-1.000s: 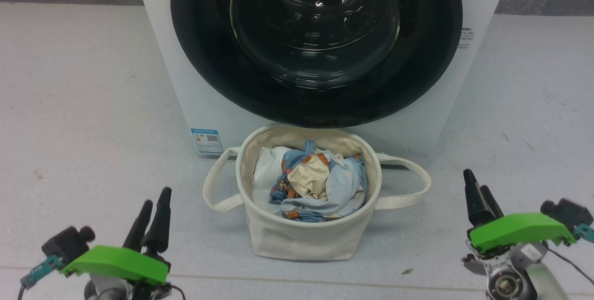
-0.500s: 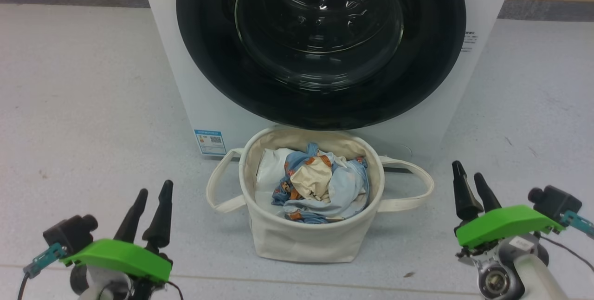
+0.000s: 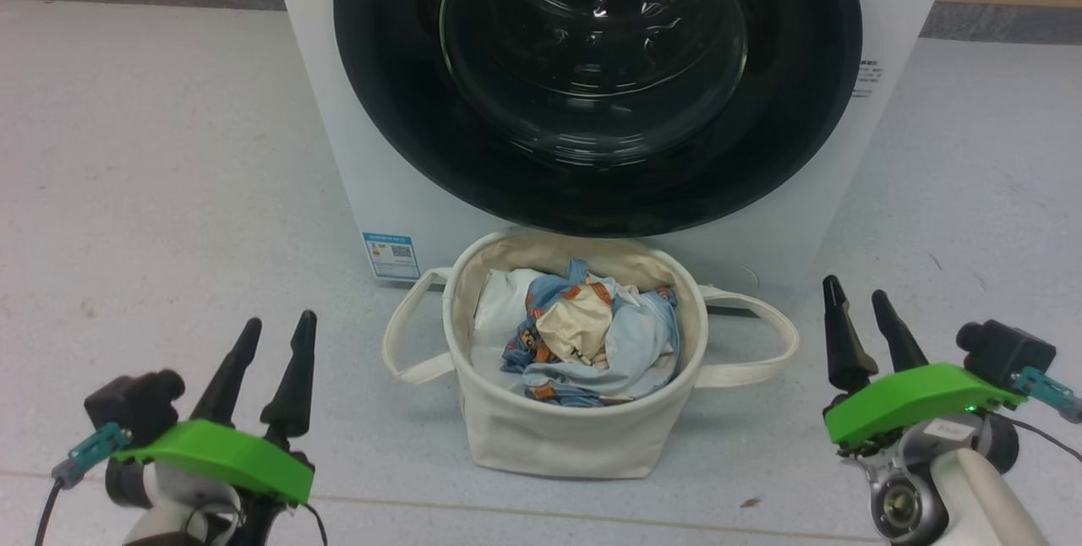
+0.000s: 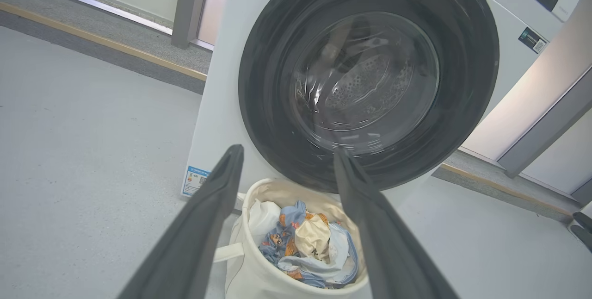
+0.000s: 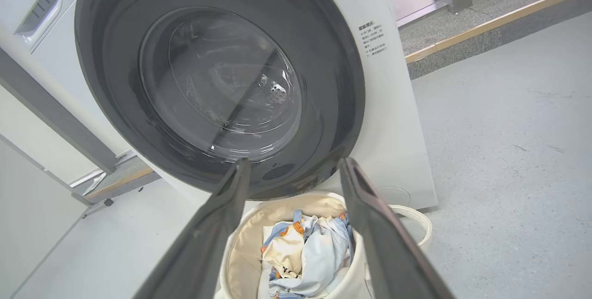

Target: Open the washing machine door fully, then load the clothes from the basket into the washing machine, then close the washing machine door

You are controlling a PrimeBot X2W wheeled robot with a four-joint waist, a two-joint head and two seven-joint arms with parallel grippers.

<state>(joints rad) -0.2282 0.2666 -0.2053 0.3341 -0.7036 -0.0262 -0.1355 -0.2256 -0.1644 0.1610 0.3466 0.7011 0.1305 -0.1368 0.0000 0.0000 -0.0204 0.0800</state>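
Jaws on left gripper (image 3: 280,319) and right gripper (image 3: 855,287) were kept spread, empty. Both were edged slightly forward toward washing machine door (image 3: 592,64), seen shut. Clothes (image 3: 592,335) were left in basket (image 3: 558,436) below it. Door-opening judged barely begun.

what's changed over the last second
The camera shifted a little. The left gripper and the right gripper both crept forward toward the washing machine, turning slightly, open and empty throughout. Nothing was grasped. The washing machine door stayed shut, the clothes stayed in the basket.
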